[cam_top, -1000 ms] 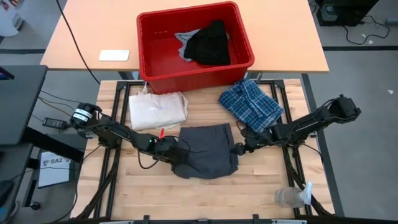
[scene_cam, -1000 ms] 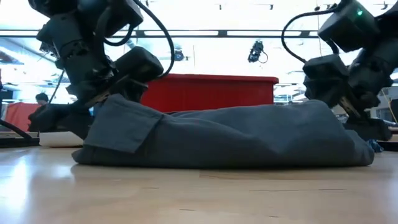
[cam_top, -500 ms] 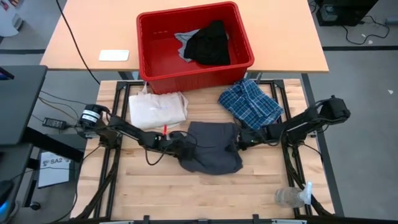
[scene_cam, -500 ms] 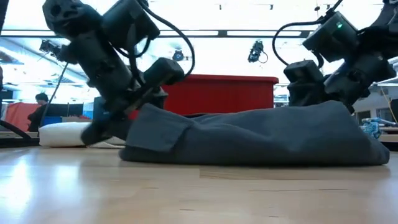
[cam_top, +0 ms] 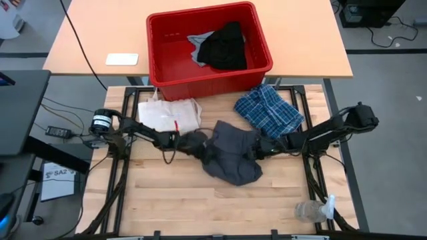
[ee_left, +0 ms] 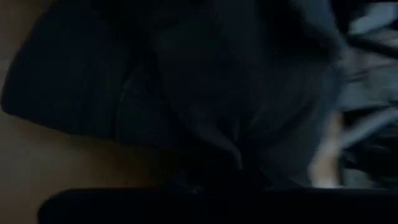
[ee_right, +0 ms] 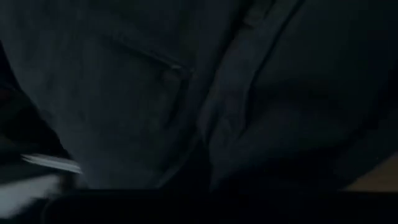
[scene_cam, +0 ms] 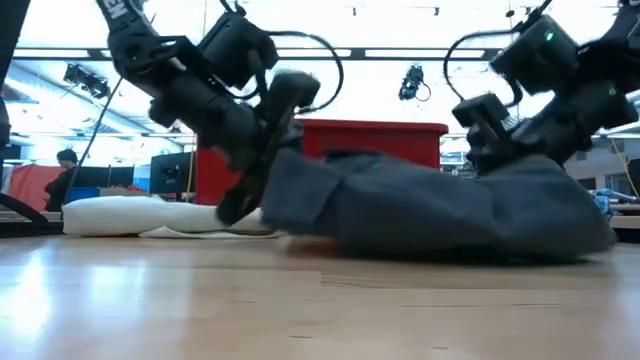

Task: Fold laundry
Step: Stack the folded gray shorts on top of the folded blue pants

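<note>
The dark grey garment (cam_top: 230, 157) lies crumpled on the wooden table (cam_top: 167, 200), between my two grippers. My left gripper (cam_top: 200, 142) is at its left edge and my right gripper (cam_top: 261, 148) at its right edge, both shut on the cloth. In the low view the left gripper (scene_cam: 270, 170) holds the garment's (scene_cam: 430, 210) left side up, and the right gripper (scene_cam: 490, 160) sits at its upper right. Dark cloth fills the left wrist view (ee_left: 186, 93) and the right wrist view (ee_right: 186, 93). My left gripper holds the garment's left edge (scene_cam: 285, 185), slanting down at it from the table's left. The cloth hides the fingertips, so the number of layers cannot be told. That edge is lifted off the table; the rest lies slack on the wood. My right gripper has the garment's right edge (scene_cam: 500, 175), coming down at a slant from the table's right. Folds of cloth cover the fingertips. The cloth bunches up against the fingers, and the garment's lower right part (scene_cam: 580, 240) rests on the table.
A cream tote bag (cam_top: 169, 115) lies just beyond the left gripper and a blue plaid garment (cam_top: 269, 110) beyond the right one. The red bin (cam_top: 167, 73) at the back holds a black garment (cam_top: 223, 45) and a light grey one (cam_top: 198, 45). A plastic bottle (cam_top: 310, 211) lies near right.
Both grippers have moved toward the table's far edge, the left one also toward the right, pressing the garment in from both sides. The garment has gone from a flat rectangle to a crumpled heap. Its left edge has risen off the table with the left gripper.
</note>
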Controlling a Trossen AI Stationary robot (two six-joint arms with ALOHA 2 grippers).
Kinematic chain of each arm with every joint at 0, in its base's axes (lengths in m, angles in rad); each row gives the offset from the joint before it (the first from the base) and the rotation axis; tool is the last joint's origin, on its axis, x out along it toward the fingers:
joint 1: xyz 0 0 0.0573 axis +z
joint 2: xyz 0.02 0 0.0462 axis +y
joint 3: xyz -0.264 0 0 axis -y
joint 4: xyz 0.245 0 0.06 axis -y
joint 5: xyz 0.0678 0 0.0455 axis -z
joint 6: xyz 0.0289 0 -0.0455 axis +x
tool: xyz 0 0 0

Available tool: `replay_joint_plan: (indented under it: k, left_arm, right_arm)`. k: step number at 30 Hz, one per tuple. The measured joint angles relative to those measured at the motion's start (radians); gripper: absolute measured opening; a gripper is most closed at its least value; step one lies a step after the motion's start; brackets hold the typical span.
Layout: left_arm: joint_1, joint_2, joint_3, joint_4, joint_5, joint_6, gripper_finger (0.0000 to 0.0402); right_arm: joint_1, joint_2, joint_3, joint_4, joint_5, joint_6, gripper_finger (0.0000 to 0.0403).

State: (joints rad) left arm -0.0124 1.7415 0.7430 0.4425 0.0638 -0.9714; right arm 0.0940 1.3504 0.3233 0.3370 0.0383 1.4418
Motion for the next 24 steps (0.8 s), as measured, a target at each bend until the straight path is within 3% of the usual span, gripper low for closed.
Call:
replay_joint_plan:
  k: [5,12,17,24]
  left_arm:
    - [0.102,-0.020,0.061,0.017,0.171,0.122,0.0034]
    - [0.224,-0.025,0.239,-0.029,0.328,0.270,0.0034]
    - [0.301,-0.019,0.443,-0.234,0.342,0.480,0.0034]
    - [0.395,0.120,0.726,-0.365,0.356,0.608,0.0034]
  right_arm:
    - [0.014,-0.146,0.032,-0.084,0.116,0.081,0.0031]
    - [0.006,-0.307,0.239,-0.609,0.233,0.077,0.0031]
    - [-0.017,-0.372,0.400,-0.966,0.351,0.075,0.0031]
    - [-0.066,-0.436,0.519,-1.249,0.501,0.094,0.0031]
